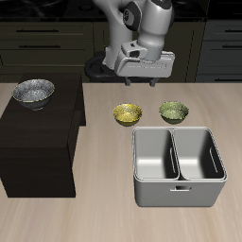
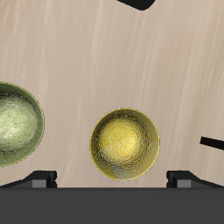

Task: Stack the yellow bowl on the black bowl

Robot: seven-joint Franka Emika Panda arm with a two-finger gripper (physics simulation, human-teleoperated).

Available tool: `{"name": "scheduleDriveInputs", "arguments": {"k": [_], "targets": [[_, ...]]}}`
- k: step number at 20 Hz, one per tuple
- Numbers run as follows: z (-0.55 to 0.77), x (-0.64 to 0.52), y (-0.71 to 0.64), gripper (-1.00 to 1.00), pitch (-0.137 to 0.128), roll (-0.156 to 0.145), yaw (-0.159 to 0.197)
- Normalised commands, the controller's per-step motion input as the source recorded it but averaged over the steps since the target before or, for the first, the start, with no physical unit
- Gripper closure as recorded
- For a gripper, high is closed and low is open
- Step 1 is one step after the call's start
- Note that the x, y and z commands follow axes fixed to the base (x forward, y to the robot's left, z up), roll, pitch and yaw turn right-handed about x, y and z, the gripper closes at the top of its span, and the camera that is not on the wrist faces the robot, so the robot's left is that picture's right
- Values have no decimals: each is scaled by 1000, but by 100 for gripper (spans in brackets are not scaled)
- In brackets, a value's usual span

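Above the table, gripper over yellow bowl

On the dark cabinet (image 1: pixel 38 142) your black bowl (image 1: pixel 33 93) sits, speckled grey inside, well apart from the rest. Your gripper (image 1: pixel 142 68) hovers high, fingers (image 2: pixel 39 178) spread, touching nothing. Yellow bowl (image 2: pixel 125 143) lies upright between them, below, gold and mottled, beside the olive-green bowl (image 2: pixel 17 123).

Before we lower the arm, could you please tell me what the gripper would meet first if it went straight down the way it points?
Most likely the yellow bowl, which lies almost directly below the gripper; the olive-green bowl sits off to one side. Exact alignment is hard to judge.
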Motion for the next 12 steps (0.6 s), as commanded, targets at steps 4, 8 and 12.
{"name": "scheduleDriveInputs", "arguments": {"k": [4,8,12], "targets": [[-330,31,45,-100,17,2,-22],[-271,25,8,-100,17,-7,-41],[-227,-53,80,-100,-47,-3,18]]}}
